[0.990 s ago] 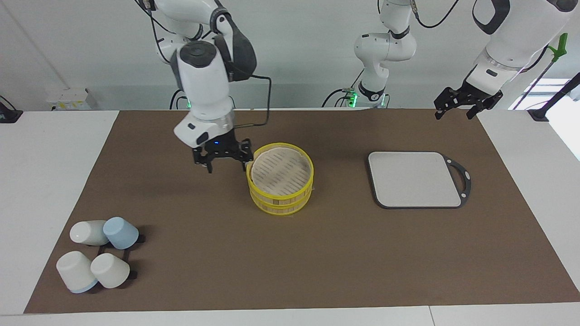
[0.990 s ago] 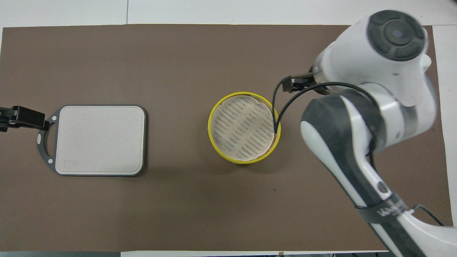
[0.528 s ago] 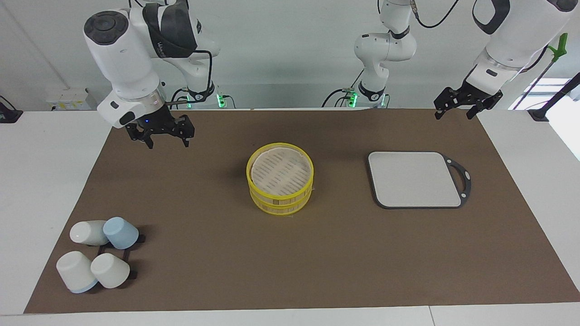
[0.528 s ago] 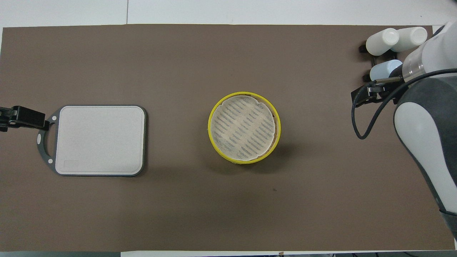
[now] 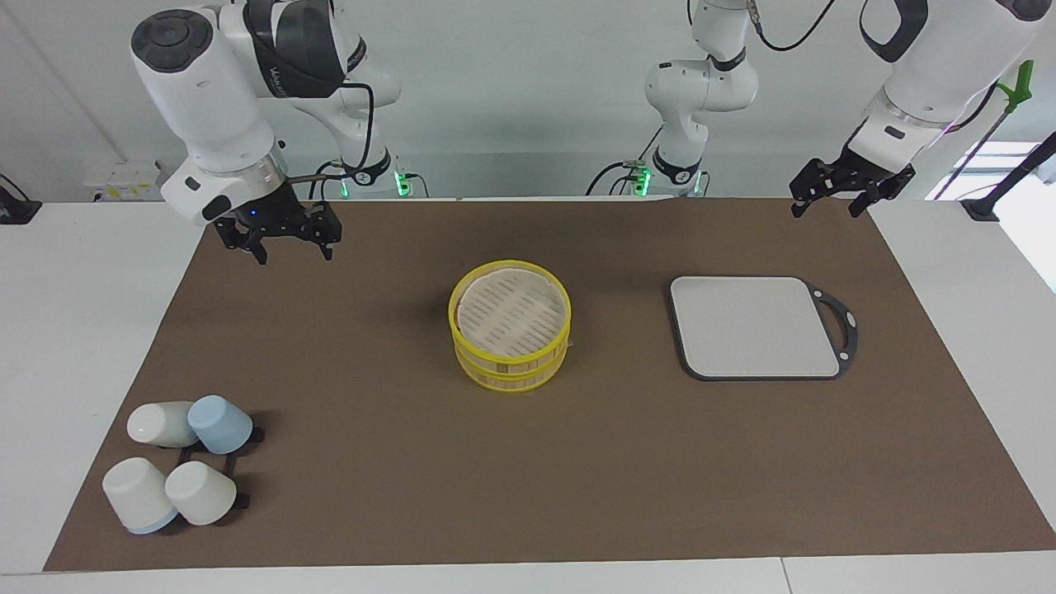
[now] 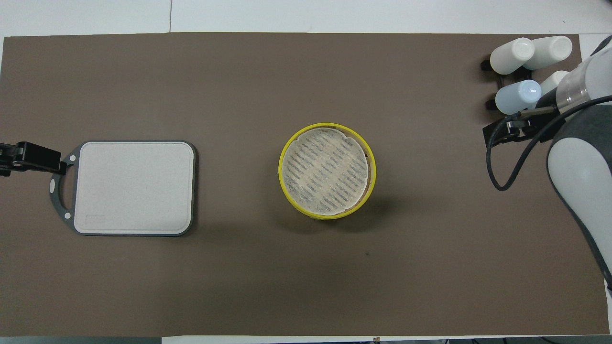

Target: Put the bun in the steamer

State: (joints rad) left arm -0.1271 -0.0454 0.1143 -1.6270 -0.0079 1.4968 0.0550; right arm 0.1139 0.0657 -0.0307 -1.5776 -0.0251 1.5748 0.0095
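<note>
The steamer (image 5: 511, 360) stands mid-table on the brown mat, two yellow-rimmed tiers with no lid, and a pale slatted floor that shows bare. It also shows in the overhead view (image 6: 281, 167). No bun shows in either view. My right gripper (image 5: 293, 254) hangs open and empty over the mat's corner at the right arm's end, well apart from the steamer; in the overhead view (image 6: 504, 134) only part of it shows. My left gripper (image 5: 827, 209) waits open and empty over the mat's edge at the left arm's end, and it shows at the overhead view's edge (image 6: 26, 157).
A grey board with a black handle (image 5: 755, 326) lies toward the left arm's end, also in the overhead view (image 6: 134, 186). Several white and pale blue cups (image 5: 177, 458) lie on a black rack at the right arm's end, farther from the robots (image 6: 521, 67).
My right gripper has swung from beside the steamer to the right arm's end of the mat, still open and empty. The left arm and the steamer have not moved.
</note>
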